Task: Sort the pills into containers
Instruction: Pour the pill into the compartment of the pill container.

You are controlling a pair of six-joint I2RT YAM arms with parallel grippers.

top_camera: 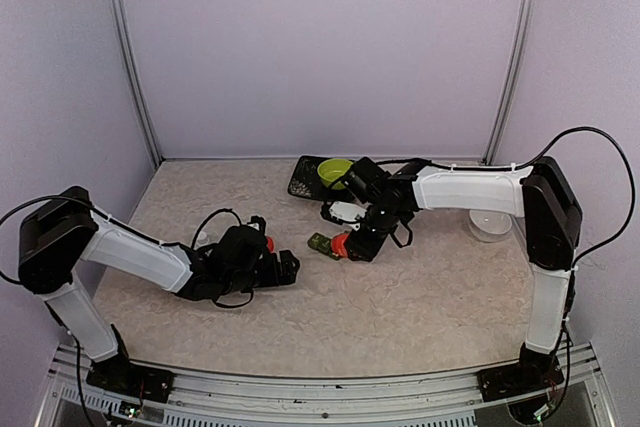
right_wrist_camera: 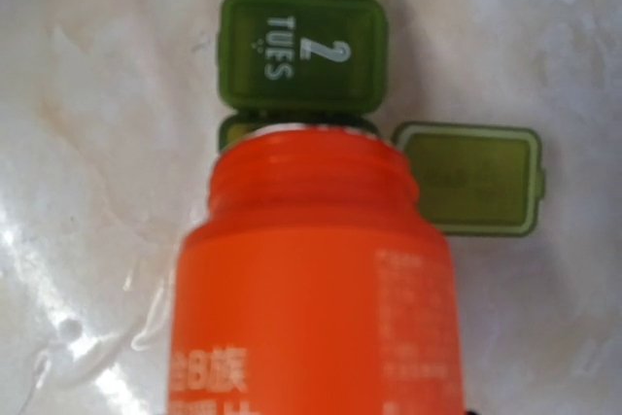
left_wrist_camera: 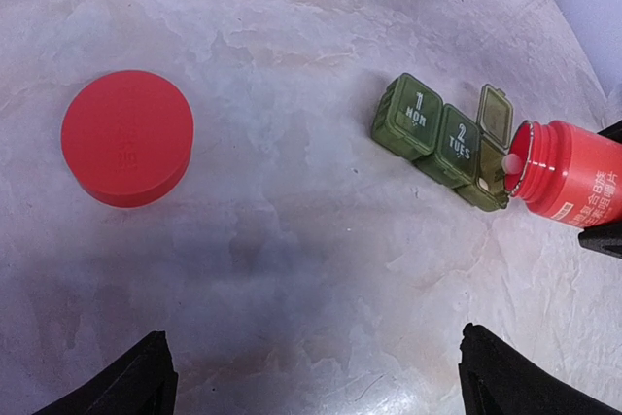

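The containers [left_wrist_camera: 442, 133] are three dark green boxes in a row on the table; the ones marked MON and TUES [right_wrist_camera: 301, 51] are closed. The third box has its lid [right_wrist_camera: 471, 177] swung open. A red pill bottle [right_wrist_camera: 311, 279] lies tilted with its uncapped mouth right over that open box, hiding most of it. A small white pill [left_wrist_camera: 509, 160] shows at the bottle's mouth. My right gripper [top_camera: 358, 239] is shut on the bottle. The left gripper [left_wrist_camera: 316, 386] rests low over bare table, open and holding nothing, a little short of the containers [top_camera: 320, 243].
The bottle's red cap [left_wrist_camera: 127, 138] lies flat on the table to the left of the containers. A green bowl [top_camera: 334, 172] sits on a black tray [top_camera: 303, 179] at the back. A white bowl [top_camera: 490, 225] stands at the right.
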